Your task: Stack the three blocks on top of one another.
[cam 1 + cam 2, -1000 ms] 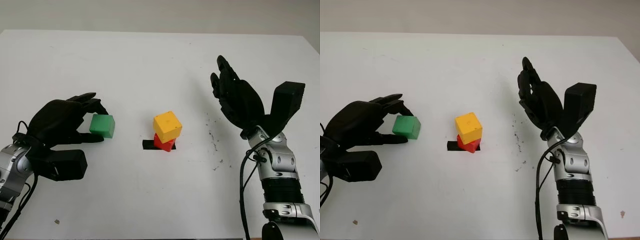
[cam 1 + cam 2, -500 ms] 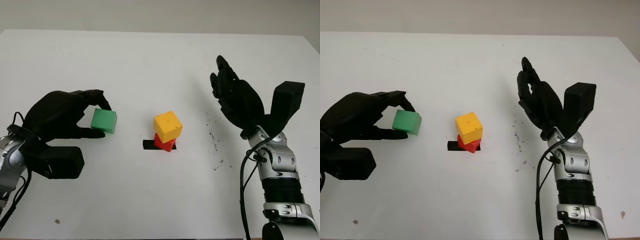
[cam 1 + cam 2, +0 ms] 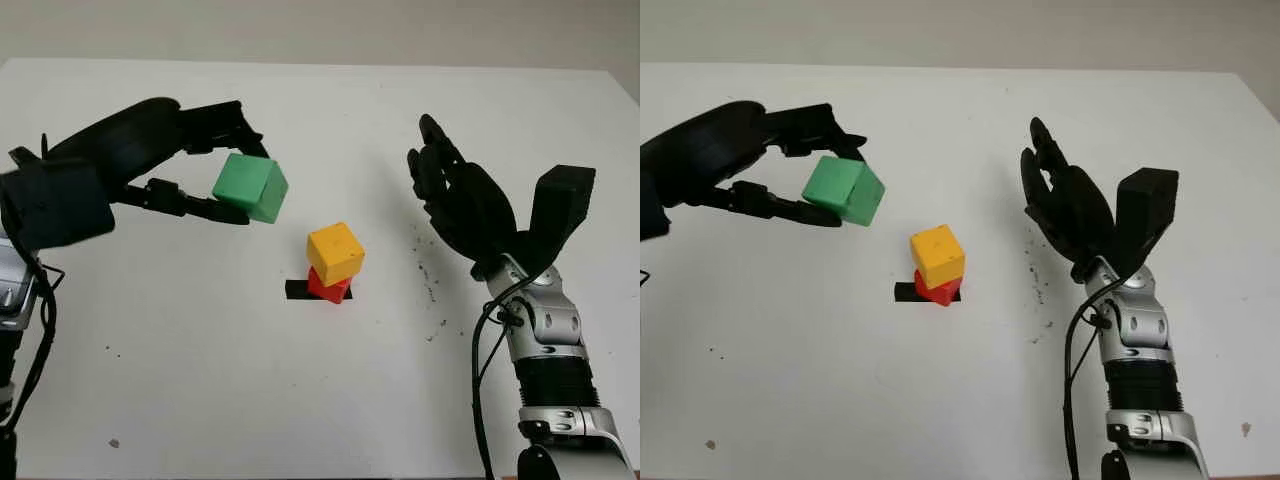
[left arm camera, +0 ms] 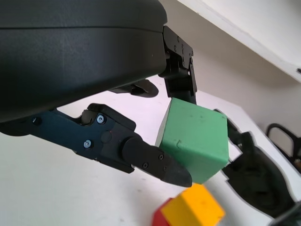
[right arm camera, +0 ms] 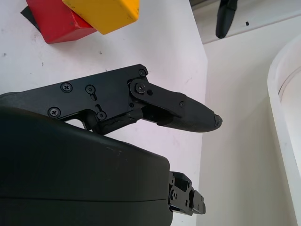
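Now the left hand [image 3: 165, 160] is clamped on the green block [image 3: 251, 187], up-left of the yellow block [image 3: 334, 252]. It should square it before lowering. The right hand [image 3: 470, 205] waits open, right of the yellow block.

The setting looks like a robotics lab test bench rather than a home. A plain white counter [image 3: 200, 380] runs to a bare pale wall [image 3: 300, 25] at the far side. A strip of black tape [image 3: 297, 289] marks a spot near the counter's middle, and dark scuff specks [image 3: 428, 285] dot the surface to its right.
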### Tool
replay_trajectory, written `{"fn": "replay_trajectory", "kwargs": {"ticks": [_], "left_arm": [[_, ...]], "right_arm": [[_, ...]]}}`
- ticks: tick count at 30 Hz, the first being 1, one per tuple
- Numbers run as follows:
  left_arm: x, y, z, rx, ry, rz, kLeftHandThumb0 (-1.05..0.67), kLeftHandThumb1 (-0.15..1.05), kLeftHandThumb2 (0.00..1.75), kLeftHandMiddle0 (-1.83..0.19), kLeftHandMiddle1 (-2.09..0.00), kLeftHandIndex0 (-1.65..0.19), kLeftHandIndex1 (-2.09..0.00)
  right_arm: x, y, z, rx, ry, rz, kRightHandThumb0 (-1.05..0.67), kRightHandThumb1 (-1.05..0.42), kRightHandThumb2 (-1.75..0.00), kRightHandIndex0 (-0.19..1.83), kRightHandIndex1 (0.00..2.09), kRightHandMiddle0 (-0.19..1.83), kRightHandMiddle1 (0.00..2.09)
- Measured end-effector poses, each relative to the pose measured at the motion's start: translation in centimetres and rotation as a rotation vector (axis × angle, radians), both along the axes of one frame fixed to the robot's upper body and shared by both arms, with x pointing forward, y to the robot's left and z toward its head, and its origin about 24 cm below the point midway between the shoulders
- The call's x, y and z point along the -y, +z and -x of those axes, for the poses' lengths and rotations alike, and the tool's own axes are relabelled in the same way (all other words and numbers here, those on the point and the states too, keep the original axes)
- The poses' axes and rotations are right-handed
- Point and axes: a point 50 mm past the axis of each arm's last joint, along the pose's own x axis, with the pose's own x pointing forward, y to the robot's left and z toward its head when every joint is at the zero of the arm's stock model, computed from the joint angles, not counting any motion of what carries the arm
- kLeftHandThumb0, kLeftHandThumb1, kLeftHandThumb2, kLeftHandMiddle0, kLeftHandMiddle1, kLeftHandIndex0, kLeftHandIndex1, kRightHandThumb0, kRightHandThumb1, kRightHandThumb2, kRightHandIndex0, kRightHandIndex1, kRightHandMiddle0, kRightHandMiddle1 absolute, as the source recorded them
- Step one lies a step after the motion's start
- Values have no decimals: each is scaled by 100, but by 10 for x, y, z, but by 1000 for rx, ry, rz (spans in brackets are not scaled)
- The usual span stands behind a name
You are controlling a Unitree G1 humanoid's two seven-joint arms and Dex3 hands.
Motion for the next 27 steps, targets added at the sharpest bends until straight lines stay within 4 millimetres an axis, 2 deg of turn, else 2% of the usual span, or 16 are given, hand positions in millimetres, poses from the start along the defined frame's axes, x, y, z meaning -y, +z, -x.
{"fn": "replay_trajectory", "kwargs": {"ticks": [4, 10, 22, 27], "left_arm": [[14, 6, -5, -34, -59, 35, -47, 105, 6, -38, -5, -38, -144], [37, 14, -13, -59, -112, -41, -49, 104, 5, -38, -5, -41, -144], [72, 10, -39, -125, -205, -220, -48, 104, 6, -27, -1, -33, -157], [80, 4, -44, -139, -215, -296, -50, 104, 6, -22, -1, -29, -151]], "right_arm": [[-3, -5, 1, -20, 8, 4, -60, -105, -70, -19, 0, -19, 0], [-4, -7, 2, -35, 7, 12, -62, -105, -67, -19, 0, -19, 0], [-5, -5, 3, -28, 2, 22, -64, -105, -65, -19, 0, -19, 0], [-4, -5, 3, -32, -8, 20, -63, -105, -65, -19, 0, -19, 0]]}}
